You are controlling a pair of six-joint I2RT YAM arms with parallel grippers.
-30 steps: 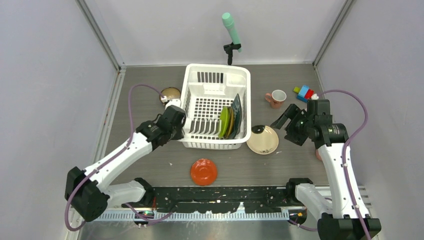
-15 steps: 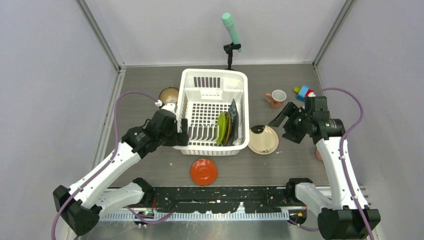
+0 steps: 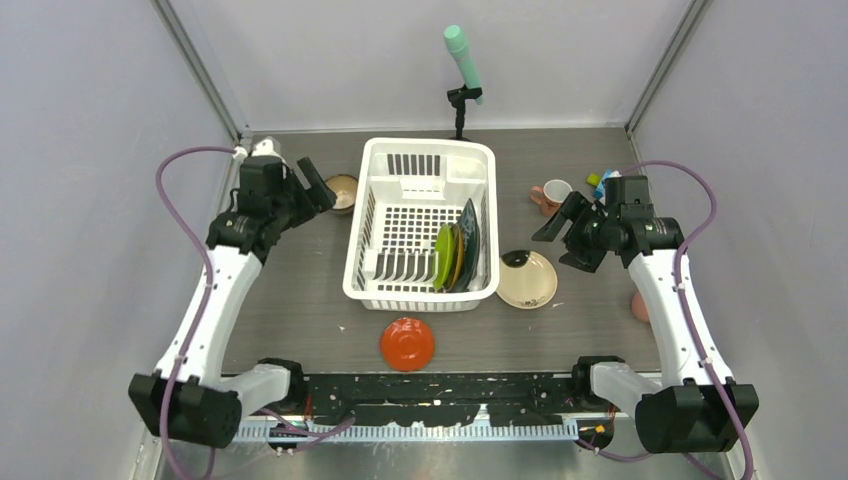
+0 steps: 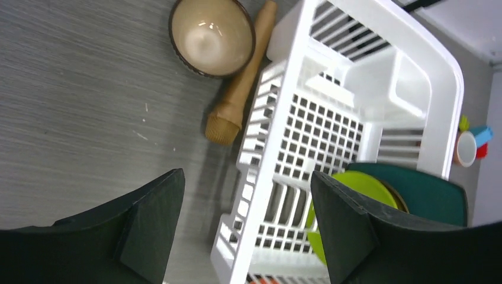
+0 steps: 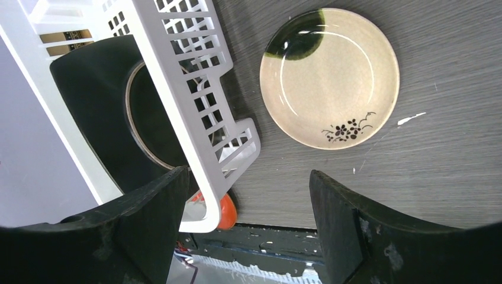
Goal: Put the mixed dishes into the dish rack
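The white dish rack (image 3: 420, 160) stands mid-table with a yellow-green plate (image 3: 447, 255) and a dark teal plate (image 3: 471, 232) upright in its right side. A small brown bowl (image 3: 343, 188) sits just left of the rack. My left gripper (image 3: 318, 190) hovers open beside the bowl, holding nothing. A cream plate (image 3: 527, 279) lies right of the rack, and my right gripper (image 3: 558, 245) hangs open and empty above its right edge. A red-orange dish (image 3: 407, 343) lies in front of the rack. One pink mug (image 3: 552, 195) stands at the back right.
A wooden stick (image 4: 240, 97) lies between the bowl (image 4: 212, 35) and the rack wall (image 4: 260, 148). Coloured toy blocks (image 3: 598, 180) sit behind my right wrist. A mint-green cylinder (image 3: 462, 55) on a black stand is behind the rack. Something pink (image 3: 638, 305) peeks out beside my right arm.
My left gripper opened off the rack's left wall and swung back-left to the bowl. The rack has shifted slightly left. My right gripper moved a little toward the back.
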